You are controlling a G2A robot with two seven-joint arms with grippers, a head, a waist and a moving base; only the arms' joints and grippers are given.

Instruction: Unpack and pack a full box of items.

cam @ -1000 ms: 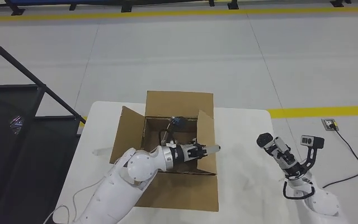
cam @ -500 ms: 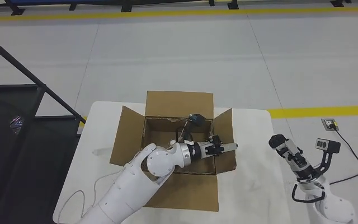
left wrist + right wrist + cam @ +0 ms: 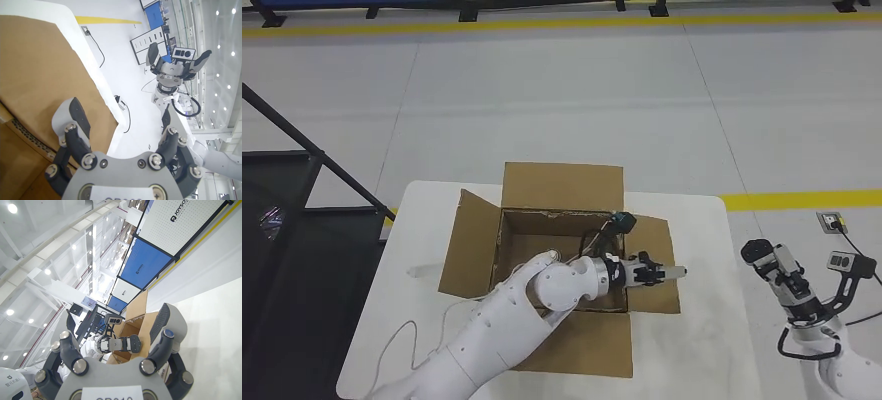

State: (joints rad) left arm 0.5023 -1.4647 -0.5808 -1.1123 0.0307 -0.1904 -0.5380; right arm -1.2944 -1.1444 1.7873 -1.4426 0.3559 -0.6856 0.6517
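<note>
The left gripper (image 3: 672, 271), wide open and empty, pressed on the box's (image 3: 562, 185) right flap (image 3: 657, 240) (the opening step, I judged); reaching inside was due next.

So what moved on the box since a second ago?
The left tool swept across the box toward the robot's right. It pushed the right flap from standing up to folded out over the table. The right tool drew away to the right. Nothing was grabbed or let go, and both tools are open. The box stayed put.
</note>
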